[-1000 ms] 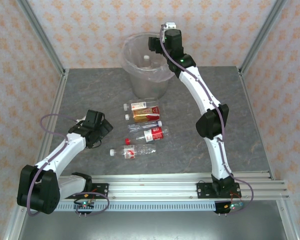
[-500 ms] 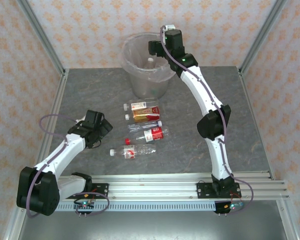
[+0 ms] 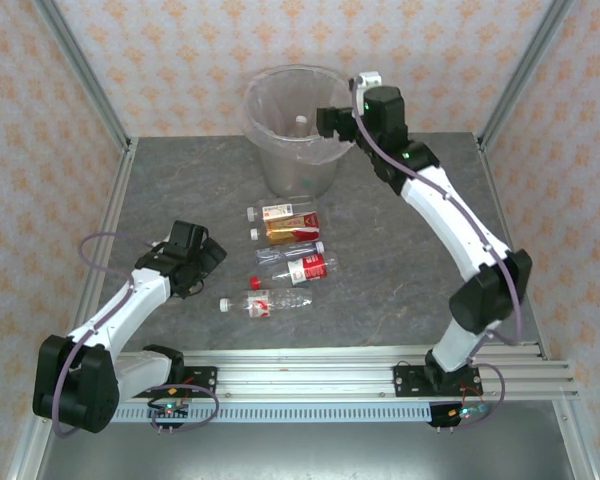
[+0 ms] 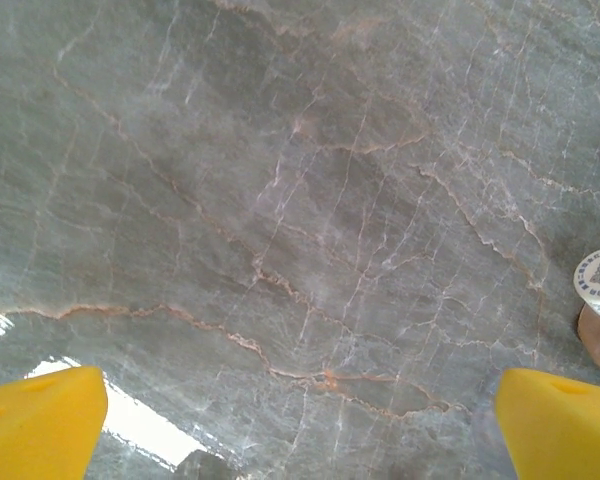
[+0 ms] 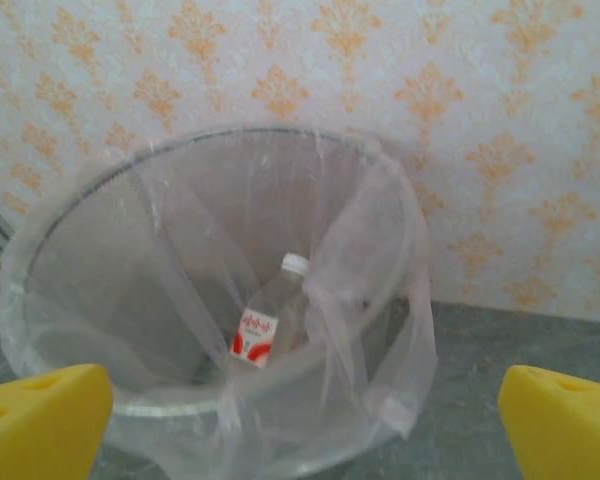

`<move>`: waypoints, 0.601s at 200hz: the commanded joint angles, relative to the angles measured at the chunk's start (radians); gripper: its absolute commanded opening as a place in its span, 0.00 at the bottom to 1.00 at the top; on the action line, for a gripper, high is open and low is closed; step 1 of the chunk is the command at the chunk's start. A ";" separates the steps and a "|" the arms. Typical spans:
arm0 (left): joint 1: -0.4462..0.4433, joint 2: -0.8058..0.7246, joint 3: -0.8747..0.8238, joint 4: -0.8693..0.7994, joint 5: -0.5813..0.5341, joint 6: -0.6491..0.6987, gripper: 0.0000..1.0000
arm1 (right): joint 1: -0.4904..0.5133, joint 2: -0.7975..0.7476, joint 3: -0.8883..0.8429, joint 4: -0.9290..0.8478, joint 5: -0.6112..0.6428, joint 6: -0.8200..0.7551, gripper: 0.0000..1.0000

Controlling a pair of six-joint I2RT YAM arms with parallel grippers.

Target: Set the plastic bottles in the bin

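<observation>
Had swung the right gripper (image 3: pixel 328 120) off from above the bin (image 3: pixel 280 172) to just beside its right rim. Left one white-capped bottle (image 5: pixel 265 325) leaning inside the liner, so judged that one delivered. Kept those jaws flung wide, gripping nothing, touching nothing. Still had five plastic bottles (image 3: pixel 298 268) to fetch, lying clustered on the table (image 3: pixel 180 190), just in front of the bin. Held the left gripper (image 3: pixel 198 260) low beside that cluster, jaws likewise wide apart and empty over bare stone.
</observation>
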 commanded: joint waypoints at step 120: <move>-0.157 -0.079 -0.053 -0.191 -0.034 -0.497 1.00 | 0.003 -0.340 -0.669 0.353 0.023 0.102 0.99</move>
